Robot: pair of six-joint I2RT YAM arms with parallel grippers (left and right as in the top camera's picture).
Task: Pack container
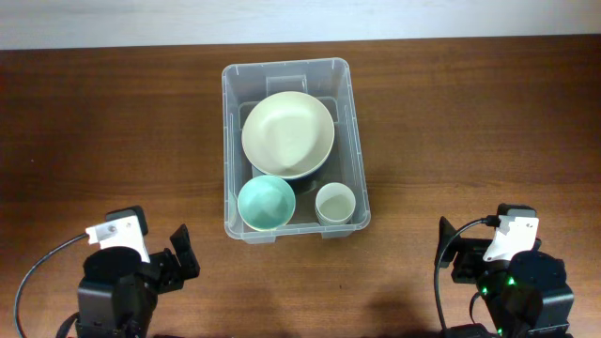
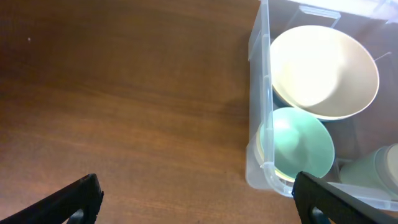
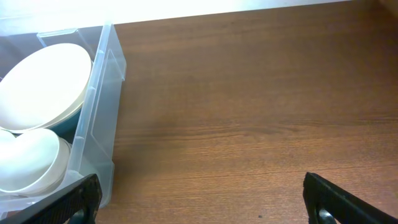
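The clear plastic container stands at the table's middle. Inside it lie a large cream bowl, a small mint-green bowl and a small white cup-like bowl. My left gripper is open and empty at the near left, apart from the container. My right gripper is open and empty at the near right. The left wrist view shows the container's wall, the cream bowl and the green bowl. The right wrist view shows the container's wall and the cream bowl.
The brown wooden table spreads on both sides of the container. A pale wall edge runs along the far side of the table.
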